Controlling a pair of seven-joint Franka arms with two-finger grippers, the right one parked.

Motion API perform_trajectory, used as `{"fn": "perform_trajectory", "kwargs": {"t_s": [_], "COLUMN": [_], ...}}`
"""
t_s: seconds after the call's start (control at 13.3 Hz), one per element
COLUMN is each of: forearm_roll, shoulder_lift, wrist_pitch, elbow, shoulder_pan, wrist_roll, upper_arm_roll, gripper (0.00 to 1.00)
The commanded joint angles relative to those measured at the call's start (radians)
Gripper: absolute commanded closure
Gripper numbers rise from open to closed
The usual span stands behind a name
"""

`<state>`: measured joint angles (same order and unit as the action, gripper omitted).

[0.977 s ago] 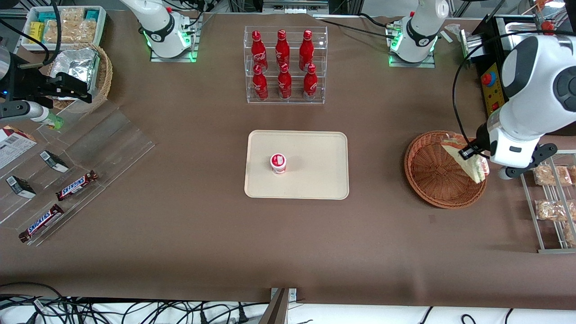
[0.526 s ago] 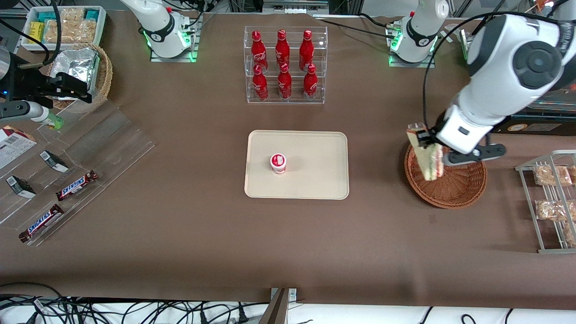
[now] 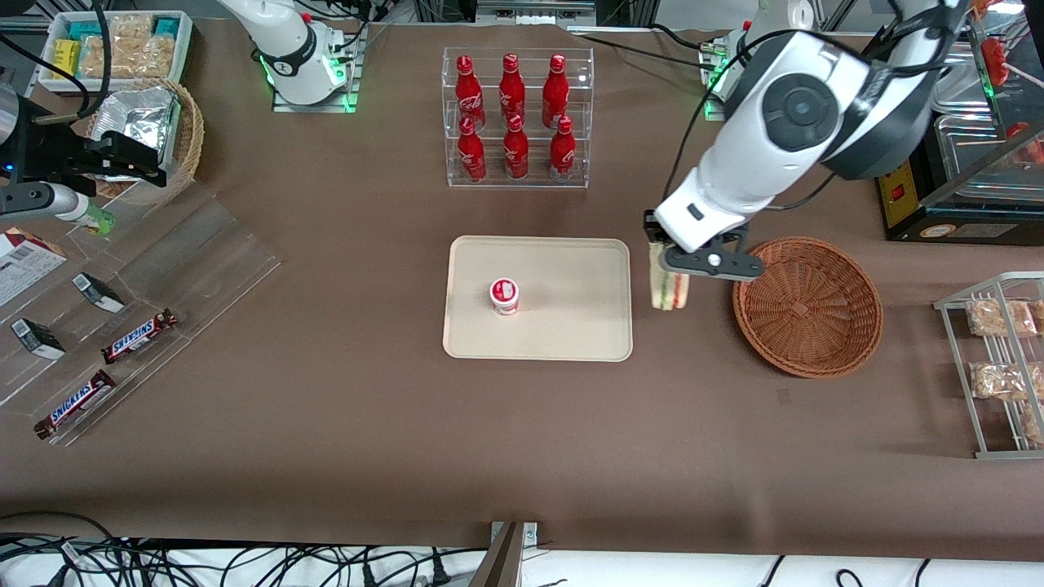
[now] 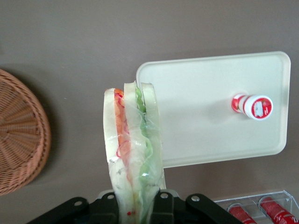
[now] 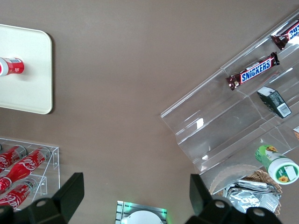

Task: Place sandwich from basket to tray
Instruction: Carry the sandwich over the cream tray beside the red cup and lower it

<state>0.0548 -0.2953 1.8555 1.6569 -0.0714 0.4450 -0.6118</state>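
I am running the left arm, and from the front camera I read the scene near to far. Nearest me the brown table (image 3: 522,456) is bare cloth. Next comes the basket (image 3: 807,306), right of centre in the frame, with no sandwich left in it. Level with it, at centre frame, lies the tray (image 3: 571,326), carrying 1 small red-and-white cup (image 3: 505,295) on the half toward the parked arm's end.

The gripper (image 3: 670,254) hangs in the gap between basket and tray, above the table, clamped on one end of the sandwich (image 3: 669,287). The wedge is held with its long axis near horizontal, its free end pointing toward the near side. In the wrist view the sandwich (image 4: 133,154) runs straight out from the gripper (image 4: 135,205), its layers edge-on, and its free end overlaps the corner of the tray (image 4: 210,112) nearest the basket (image 4: 21,140).

What matters for the next move, as I judge it: the tray's open area lies sideways from the gripper, toward the parked arm's end, so I want more sideways travel before lowering, while stopping short of the cup (image 4: 252,106). Farthest off, 6 red bottles (image 3: 512,114) stand in a clear rack.
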Motion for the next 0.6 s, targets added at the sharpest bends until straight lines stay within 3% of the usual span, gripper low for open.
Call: {"fn": "perform_trajectory", "kwargs": {"t_s": [0.0, 0.3, 0.53], "forearm_roll": [0.003, 0.106, 0.251], "shoulder_lift": [-0.050, -0.132, -0.234], "wrist_pitch": [0.049, 0.184, 0.276], "elbow": [0.004, 0.049, 0.052], "shoulder_pan": [0.036, 0.110, 0.160], "wrist_roll": [0.021, 0.173, 0.311], "upper_arm_roll": [0.000, 0.001, 0.000], "gripper": [1.00, 1.00, 0.99]}}
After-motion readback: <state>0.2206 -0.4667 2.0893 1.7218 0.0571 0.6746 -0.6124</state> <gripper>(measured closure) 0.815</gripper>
